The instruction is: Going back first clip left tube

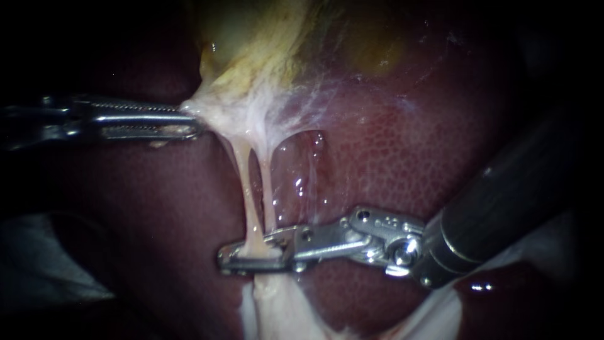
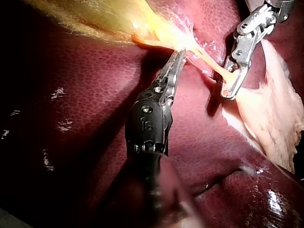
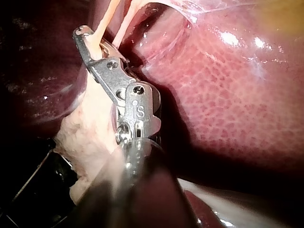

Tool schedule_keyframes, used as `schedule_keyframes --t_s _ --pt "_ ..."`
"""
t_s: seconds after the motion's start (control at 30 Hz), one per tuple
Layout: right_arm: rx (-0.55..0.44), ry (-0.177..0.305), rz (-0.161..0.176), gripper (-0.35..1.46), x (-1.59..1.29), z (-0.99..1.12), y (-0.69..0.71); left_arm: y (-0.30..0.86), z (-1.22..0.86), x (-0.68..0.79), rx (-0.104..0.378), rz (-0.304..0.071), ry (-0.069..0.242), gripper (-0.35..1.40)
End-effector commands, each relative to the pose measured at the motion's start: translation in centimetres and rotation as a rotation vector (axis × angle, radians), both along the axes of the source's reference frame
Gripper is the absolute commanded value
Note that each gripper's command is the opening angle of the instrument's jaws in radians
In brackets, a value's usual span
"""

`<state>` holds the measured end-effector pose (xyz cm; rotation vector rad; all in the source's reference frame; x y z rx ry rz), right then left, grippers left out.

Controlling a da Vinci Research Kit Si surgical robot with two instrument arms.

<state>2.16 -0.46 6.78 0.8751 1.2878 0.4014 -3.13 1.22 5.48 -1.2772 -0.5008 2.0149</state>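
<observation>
Endoscope view: my left instrument (image 1: 185,119), jaws clamped on white tissue (image 1: 220,116) below gallbladder (image 1: 251,44). My right instrument (image 1: 248,257), jaws narrowly parted, straddling left tube (image 1: 247,195) at its lower end, over liver (image 1: 402,157).

The gallbladder (image 1: 251,38) lies at the top, on the liver (image 1: 402,151); a web of tissue (image 1: 251,113) fans out below it; the left instrument (image 1: 192,121) reaches in from the left, jaws closed on the web's left edge; two tubes run down from the web side by side; the left tube (image 1: 248,201) passes between the parted jaws of the right instrument (image 1: 242,257), which enters from the right; the right tube (image 1: 268,201) runs just beside it.
</observation>
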Motion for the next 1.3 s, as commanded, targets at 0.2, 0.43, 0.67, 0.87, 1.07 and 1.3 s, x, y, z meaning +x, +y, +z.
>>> schedule_keyframes --t_s 0.2,0.43,0.67,0.87,1.07,1.3 --pt "-0.084 -0.005 0.044 0.42 0.12 0.02 0.03 0.0 0.0 0.0 0.0 0.0 0.0 -0.35" --pt "-0.281 -0.079 0.12 0.5 0.05 -0.08 0.2 0.0 0.0 0.0 0.0 0.0 0.0 -0.35" --pt "-0.42 -0.149 0.093 0.5 -0.36 -0.32 0.4 0.0 0.01 0.03 0.0 0.002 -0.001 -0.35" --pt "-0.514 -0.189 0.024 0.5 -0.94 -0.59 0.57 0.0 0.01 0.05 -0.001 0.0 0.0 -0.35" --pt "-0.538 -0.212 -0.005 0.49 -1.44 -0.81 0.78 0.02 0.03 0.05 -0.003 -0.004 0.004 -0.35" --pt "-0.54 -0.226 -0.034 0.48 -1.76 -0.89 0.83 0.03 0.07 0.05 -0.009 -0.003 0.007 -0.35"
